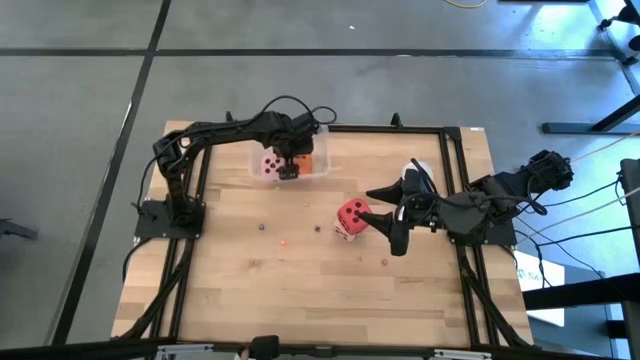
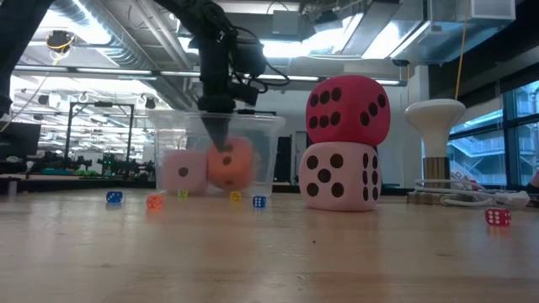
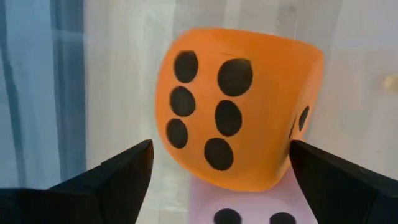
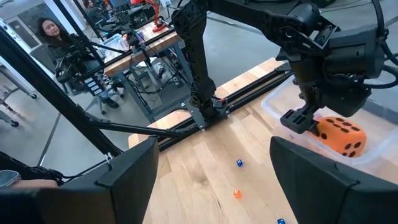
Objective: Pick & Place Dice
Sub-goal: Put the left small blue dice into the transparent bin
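Currently logged from my remote station:

Item 1: left pincer (image 1: 288,168), lowered into the clear tub (image 1: 318,165) at the far side of the wooden surface (image 1: 300,290). I read its fingers as spread, not grasping; the left wrist view shows one dark finger (image 3: 106,180) on each side of the orange die (image 3: 233,115), with a gap on the left only.

Item 2: orange die, inside the tub, resting partly on a pale pink die (image 2: 184,171) beside it there.

Item 3: red die (image 2: 347,109), stacked directly on a pale die with dark pips (image 2: 339,176), out on the surface near the right arm.

Item 4: right pincer (image 1: 383,210), fingers wide apart, released, raised well above the stack's height.

Item 5: tiny coloured dice (image 2: 114,197), scattered loose on the surface.
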